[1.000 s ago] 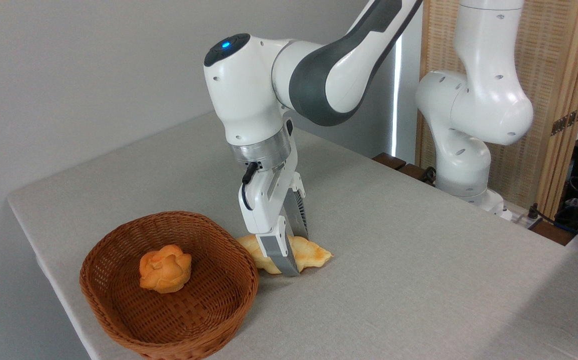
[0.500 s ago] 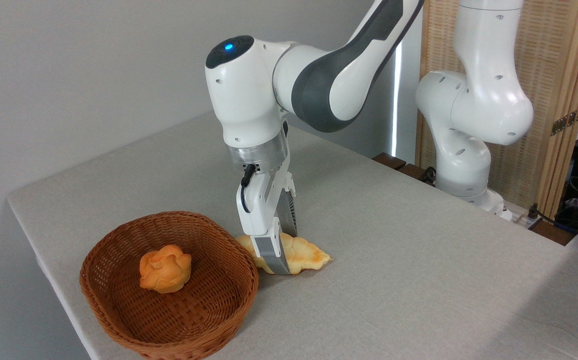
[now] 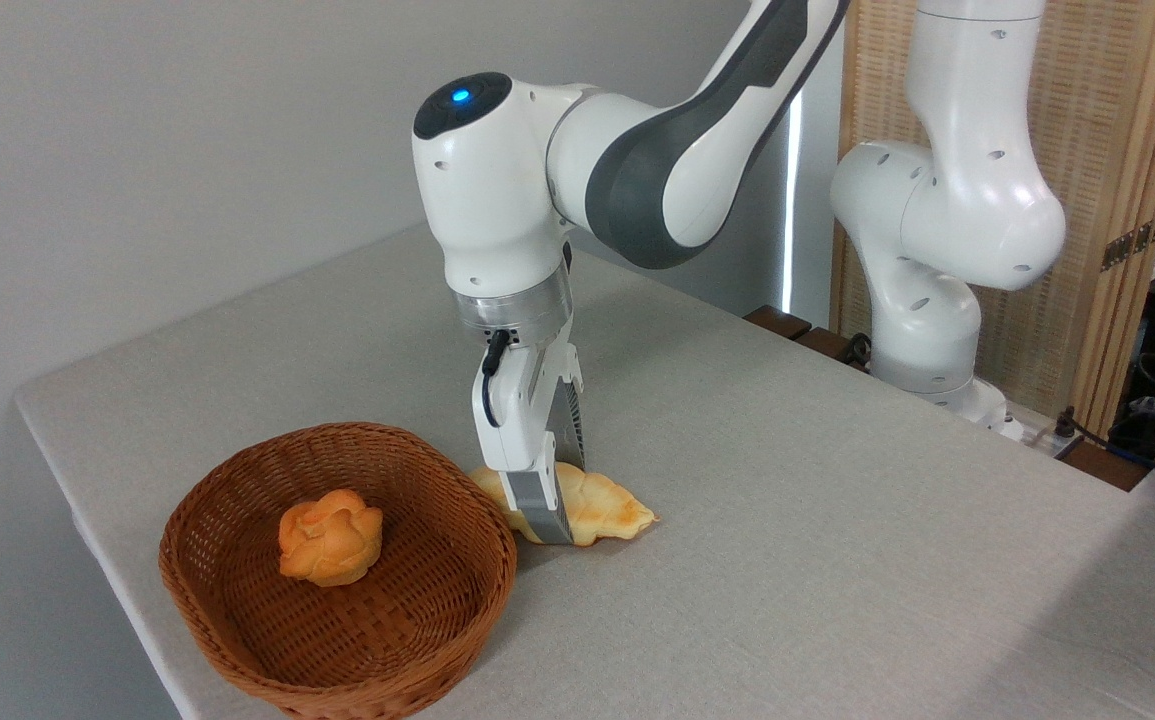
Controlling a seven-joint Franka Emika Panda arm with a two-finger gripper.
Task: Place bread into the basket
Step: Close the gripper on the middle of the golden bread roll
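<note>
Gripper: the gripper (image 3: 549,500) stands upright in the lower middle of the frame, its fingers open wide across the middle of the bread (image 3: 592,507), not clamping it.
Why that spot: a grip across the waist likely keeps the long loaf balanced when lifted.
Bread: lies on the table (image 3: 837,520), just right of the basket (image 3: 227,600), its left tip hidden behind the rim.
Basket: sits lower left, near enough for a short carry.
Count: one loaf, one basket, one small orange bun (image 3: 330,535) already inside the basket.
</note>
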